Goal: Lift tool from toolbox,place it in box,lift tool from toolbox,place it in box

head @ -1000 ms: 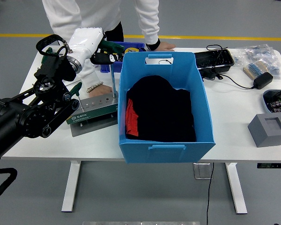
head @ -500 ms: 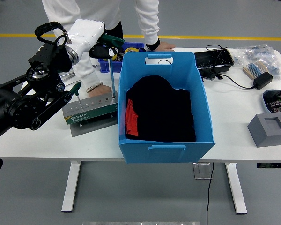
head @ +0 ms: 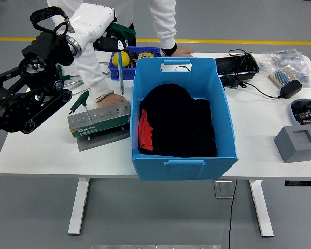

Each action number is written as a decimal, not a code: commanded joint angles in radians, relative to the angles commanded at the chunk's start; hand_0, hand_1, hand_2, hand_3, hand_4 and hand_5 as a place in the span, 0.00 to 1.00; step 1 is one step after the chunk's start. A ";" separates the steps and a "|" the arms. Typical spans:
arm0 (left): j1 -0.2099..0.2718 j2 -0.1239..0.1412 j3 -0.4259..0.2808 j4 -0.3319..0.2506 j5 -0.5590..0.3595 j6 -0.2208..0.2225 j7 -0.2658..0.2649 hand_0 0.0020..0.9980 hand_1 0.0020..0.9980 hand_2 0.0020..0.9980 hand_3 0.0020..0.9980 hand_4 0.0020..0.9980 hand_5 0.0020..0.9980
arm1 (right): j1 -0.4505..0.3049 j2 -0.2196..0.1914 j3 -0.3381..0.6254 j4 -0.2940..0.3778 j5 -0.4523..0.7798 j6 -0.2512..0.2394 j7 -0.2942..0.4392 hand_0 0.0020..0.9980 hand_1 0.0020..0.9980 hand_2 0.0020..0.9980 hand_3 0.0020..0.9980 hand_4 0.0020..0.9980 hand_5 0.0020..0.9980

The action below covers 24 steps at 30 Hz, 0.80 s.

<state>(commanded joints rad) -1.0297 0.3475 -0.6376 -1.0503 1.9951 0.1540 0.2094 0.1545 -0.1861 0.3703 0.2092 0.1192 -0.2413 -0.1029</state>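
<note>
One screwdriver [head: 121, 78] hangs shaft-down from the left hand [head: 115, 39], its green handle wrapped by the dark fingers and its tip clear above the far end of the grey toolbox [head: 99, 121]. By my reading the first lift is done and the carry to the blue box [head: 182, 118] is what remains, followed by a second lift and placing. A second green-handled screwdriver [head: 80, 101] stands tilted in the toolbox's left end, the likely next tool. No tool can be made out in the box, which holds black cloth [head: 177, 122] with a strip of red at its left side. The held tool shows a long, thin, pale metal shaft, roughly vertical, just beside the box's left wall.

A person's hand [head: 112, 100] presses on the table just behind the toolbox, apparently steadying it; the other hand [head: 180, 50] rests beyond the box. A small blue bin [head: 130, 58] with a yellow object sits behind the shaft. The right arm is out of view.
</note>
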 joint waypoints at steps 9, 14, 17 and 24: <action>0.013 -0.002 -0.072 -0.128 -0.035 0.015 -0.009 0.12 0.00 0.01 0.03 0.66 0.54 | 0.003 -0.001 0.001 -0.002 0.000 0.002 0.000 0.64 0.62 0.70 0.55 0.78 0.67; 0.019 -0.021 -0.068 -0.198 -0.088 0.023 -0.011 0.12 0.00 0.01 0.03 0.65 0.55 | 0.004 -0.001 0.001 -0.002 0.000 0.002 0.000 0.64 0.62 0.70 0.55 0.78 0.67; 0.025 -0.038 -0.029 -0.233 -0.148 0.028 -0.017 0.12 0.00 0.01 0.03 0.65 0.55 | 0.005 -0.002 0.004 -0.002 -0.004 0.002 -0.001 0.64 0.62 0.70 0.55 0.78 0.67; 0.030 -0.086 0.089 -0.205 -0.260 0.025 -0.046 0.12 0.00 0.01 0.03 0.64 0.55 | 0.011 -0.004 0.006 -0.003 -0.008 0.003 -0.002 0.64 0.62 0.70 0.55 0.78 0.67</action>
<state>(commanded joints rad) -0.9994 0.2613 -0.5481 -1.2557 1.7350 0.1793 0.1633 0.1658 -0.1905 0.3765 0.2066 0.1108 -0.2384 -0.1044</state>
